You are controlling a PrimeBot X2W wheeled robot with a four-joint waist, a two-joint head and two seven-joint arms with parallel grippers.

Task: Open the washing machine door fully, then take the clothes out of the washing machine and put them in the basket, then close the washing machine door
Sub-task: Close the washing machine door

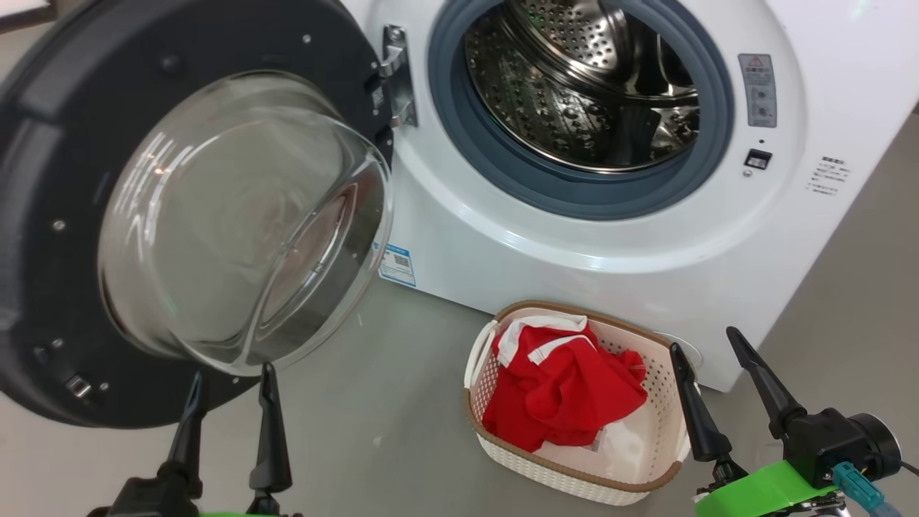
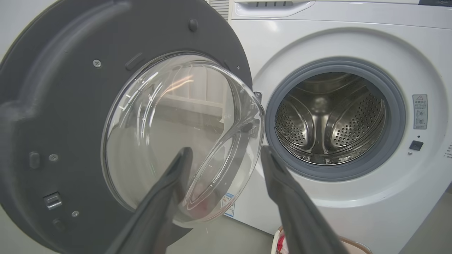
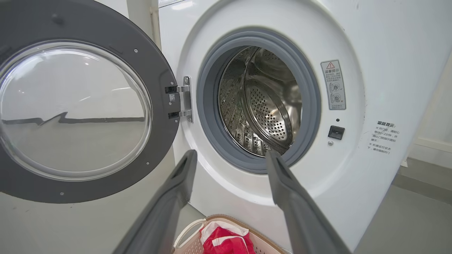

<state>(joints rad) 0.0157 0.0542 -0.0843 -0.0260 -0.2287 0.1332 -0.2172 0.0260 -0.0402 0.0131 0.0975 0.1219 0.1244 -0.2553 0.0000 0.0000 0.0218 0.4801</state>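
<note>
The washing machine door (image 1: pixel 43 143) stands swung open to the left, its clear glass bowl bulging toward me. The white washing machine (image 1: pixel 574 244) shows its grey ring and bare steel drum (image 1: pixel 574 93); I see no fabric inside. The red clothes (image 1: pixel 560 388) with white trim lie in the basket (image 1: pixel 574 310) on the floor in front of the machine. My left gripper (image 1: pixel 232 373) is open and empty just below the door's glass. My right gripper (image 1: pixel 703 341) is open and empty beside the basket's right side. In the right wrist view the clothes (image 3: pixel 222 240) sit below the open fingers.
Grey floor lies between the door and the basket. Label stickers (image 1: pixel 757 90) and a small black latch slot (image 1: pixel 757 159) sit right of the drum opening. The door's metal hinge (image 1: pixel 393 72) is at the opening's left edge. A wall base runs at the right (image 3: pixel 427 148).
</note>
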